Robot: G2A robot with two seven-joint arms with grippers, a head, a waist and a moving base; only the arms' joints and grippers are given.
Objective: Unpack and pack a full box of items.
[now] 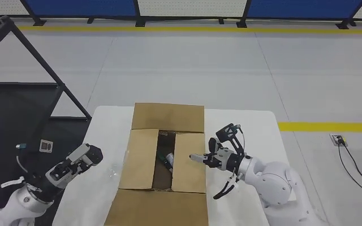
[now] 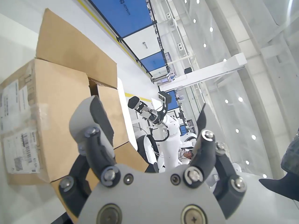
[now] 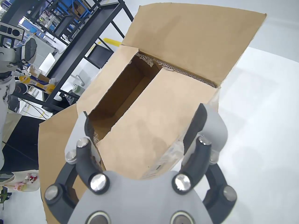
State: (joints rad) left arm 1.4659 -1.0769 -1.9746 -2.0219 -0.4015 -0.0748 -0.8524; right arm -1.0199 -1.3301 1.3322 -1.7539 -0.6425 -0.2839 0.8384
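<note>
A brown cardboard box [image 1: 164, 164] stands in the middle of the white table [image 1: 249, 127]. Its far flap [image 1: 168, 117] stands open, its near flap [image 1: 158, 209] lies outward, and the two side flaps lean in over the opening. A dark item [image 1: 166, 159] shows in the gap between them. My right gripper [image 1: 199, 157] is at the right side flap [image 3: 149, 108], open, with the flap's outer edge between its fingers [image 3: 202, 120]. My left gripper [image 1: 95, 153] hovers open beside the box's labelled left wall [image 2: 35, 122], holding nothing.
A black metal rack [image 1: 48, 85] stands off the table's left side. A small clear object [image 1: 113, 169] lies on the table between the left gripper and the box. Bare tabletop lies right of the box.
</note>
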